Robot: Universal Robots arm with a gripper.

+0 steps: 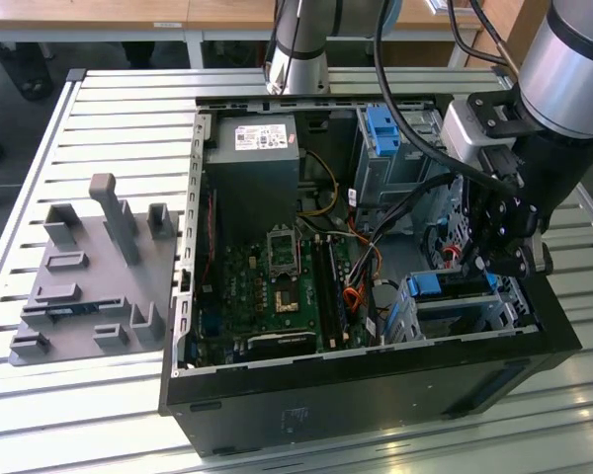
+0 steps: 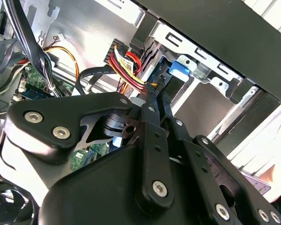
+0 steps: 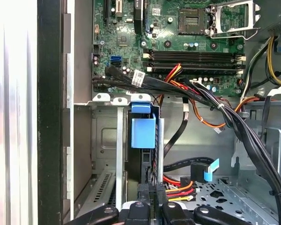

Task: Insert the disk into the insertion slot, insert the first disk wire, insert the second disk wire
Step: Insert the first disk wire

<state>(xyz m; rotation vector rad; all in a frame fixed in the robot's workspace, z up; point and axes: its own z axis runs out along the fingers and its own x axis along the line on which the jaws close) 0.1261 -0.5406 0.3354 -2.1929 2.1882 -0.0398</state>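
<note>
The disk (image 1: 443,286) stands on edge in its bright blue carrier (image 3: 144,130), part way down in the insertion slot (image 1: 466,318), the low grey perforated cage (image 3: 105,140) at the case's front corner on the exterior view's right. My gripper (image 1: 486,272) reaches down into that corner. Its black fingers (image 3: 141,206) stand close together on the disk's near edge. In the second wrist view the gripper (image 2: 154,91) ends just short of the blue carrier (image 2: 180,68). A black cable with a blue plug (image 3: 208,171) and red-yellow wires (image 3: 178,190) lie loose beside the slot.
The open black case (image 1: 376,395) holds a green motherboard (image 1: 277,286), a grey power supply (image 1: 252,158) and a taller metal bay with a blue latch (image 1: 383,126). Thick black cable bundles (image 3: 234,122) cross near the cage. A grey fixture plate (image 1: 89,276) lies on the slatted table.
</note>
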